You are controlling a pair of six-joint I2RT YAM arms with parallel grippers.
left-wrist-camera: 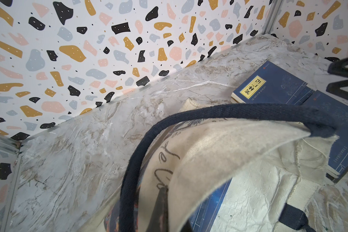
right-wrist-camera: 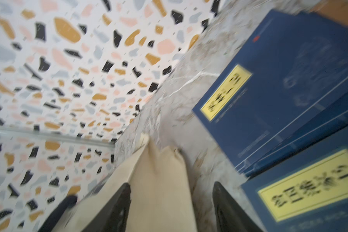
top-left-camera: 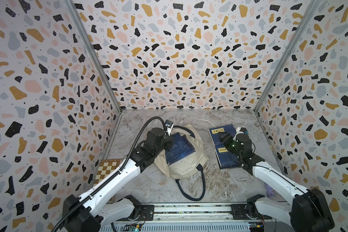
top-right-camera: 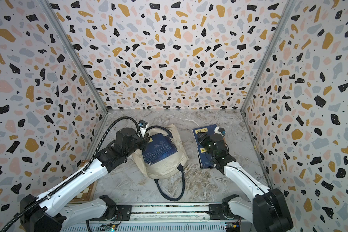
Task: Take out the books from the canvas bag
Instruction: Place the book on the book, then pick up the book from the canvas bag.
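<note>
**Top and wrist views, books partly unloaded.** The canvas bag [top-left-camera: 186, 167] lies slumped near the middle of the marble table [top-left-camera: 153, 188]. It is cream, creased cloth with navy handles [top-left-camera: 191, 192], one of them looping out toward the robot's base. Dark script lettering [left-wrist-camera: 165, 160] runs across the cloth seen from the left wrist.

In both top views the bag's mouth stands open. A navy book [top-left-camera: 179, 148] with fine pale line drawings lies inside, cover exposed. The left claw [top-left-camera: 170, 143] is closed, pinching the bag's raised cloth rim. One dark finger [left-wrist-camera: 161, 200] shows against the cloth in the left wrist view.

At least two more books lie out on the table to the right of the bag, apart from it and overlapping each other. The far book [top-left-camera: 222, 131] and the near book [top-left-camera: 227, 158] are both navy, each with a yellow title label bearing black characters.

The right claw [top-left-camera: 224, 139] hovers over them, jaws spread and empty. The blurred right wrist view shows its fingers [right-wrist-camera: 117, 209] apart, with cream cloth beyond. A brown-and-cream chessboard [top-left-camera: 107, 168] sits at the table's left edge, partly under the left arm.
</note>
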